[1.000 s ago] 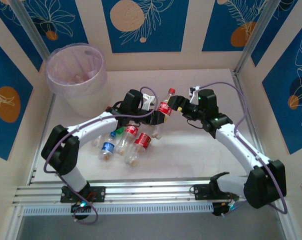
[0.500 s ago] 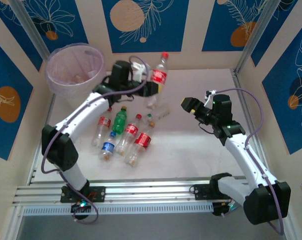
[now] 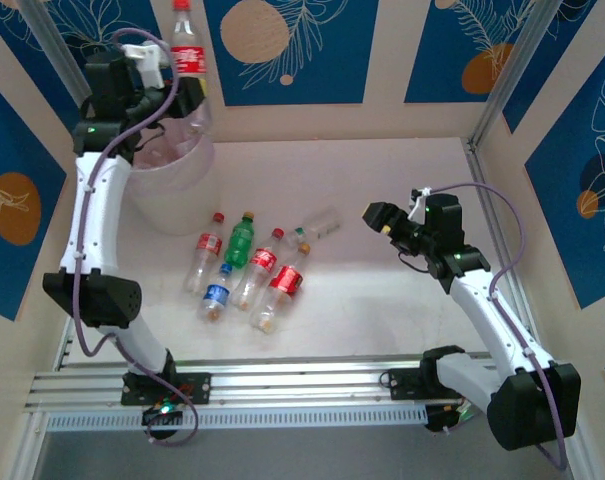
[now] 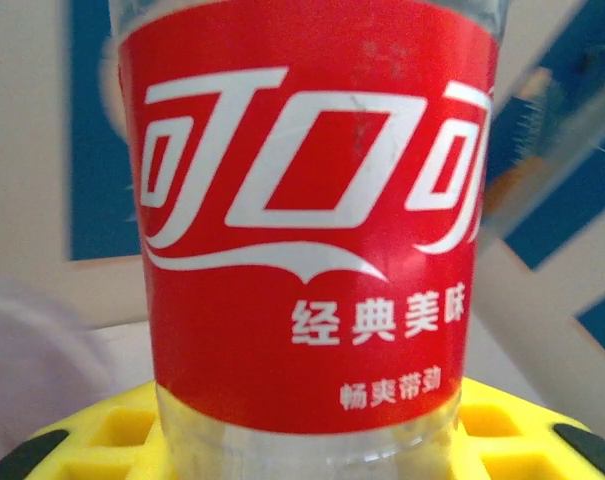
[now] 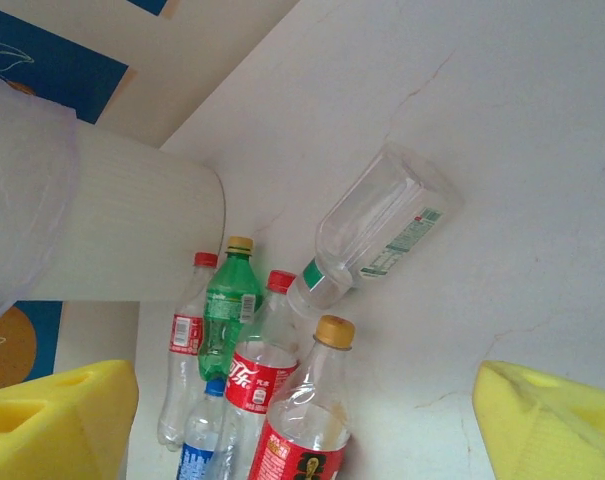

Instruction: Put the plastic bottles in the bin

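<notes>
From above: gripping a red-labelled bottle [image 3: 187, 48] upright, red cap up, with the left jaws closed on its lower part. Reaching high with the left arm [image 3: 85, 190] and holding that bottle over the right side of the bin [image 3: 165, 200], at the far left of the worktop [image 3: 402, 330]. Showing six more bottles lying in a cluster just in front of the bin: a green bottle [image 3: 240, 240], a blue-labelled bottle [image 3: 216, 294], three other red-labelled bottles [image 3: 263, 262] and a clear bottle [image 3: 320, 224] at the far right of the group. Hovering with the right arm [image 3: 482, 290] to the right of the cluster, well apart from it, with the right jaws standing open and carrying nothing.

From the left wrist: clamping the yellow pads [image 4: 102, 435] on the held bottle's clear body just under its red label, white Chinese lettering across it.

From the right wrist: looking down between two yellow fingertips [image 5: 52, 420] spread wide with nothing between them, onto the clear bottle [image 5: 377, 225] lying on its side, the green bottle [image 5: 229, 310] lying among red-labelled ones nearer the camera, and the bin's pale wall [image 5: 132, 230] at the left.
</notes>
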Controlling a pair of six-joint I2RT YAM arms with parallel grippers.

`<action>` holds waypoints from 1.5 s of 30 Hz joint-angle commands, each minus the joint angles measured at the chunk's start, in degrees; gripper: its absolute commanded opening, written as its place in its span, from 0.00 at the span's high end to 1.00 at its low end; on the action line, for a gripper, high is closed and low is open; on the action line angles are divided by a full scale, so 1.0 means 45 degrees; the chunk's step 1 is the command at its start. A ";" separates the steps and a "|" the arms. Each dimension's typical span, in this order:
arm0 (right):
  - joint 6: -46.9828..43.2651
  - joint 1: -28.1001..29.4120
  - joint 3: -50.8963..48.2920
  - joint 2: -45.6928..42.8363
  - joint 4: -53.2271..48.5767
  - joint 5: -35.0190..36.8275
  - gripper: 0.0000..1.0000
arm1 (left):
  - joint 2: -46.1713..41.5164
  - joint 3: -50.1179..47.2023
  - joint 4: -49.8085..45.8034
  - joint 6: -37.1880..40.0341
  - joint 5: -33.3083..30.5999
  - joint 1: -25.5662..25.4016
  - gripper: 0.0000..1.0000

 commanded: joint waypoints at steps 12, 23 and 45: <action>-0.0218 -0.0309 -0.0305 -0.0488 0.0001 -0.0424 0.13 | 0.0481 -0.2127 0.0150 0.2490 -0.2601 0.1800 1.00; -0.0456 -0.0465 -0.0260 -0.0633 -0.0311 -0.0326 0.13 | 0.0475 -0.4743 0.1268 0.3107 -0.2135 0.1802 1.00; -0.0270 -0.0596 -0.0794 -0.0877 -0.0116 -0.0223 0.14 | 0.0416 -0.3516 0.0900 0.3421 -0.2094 0.1810 0.03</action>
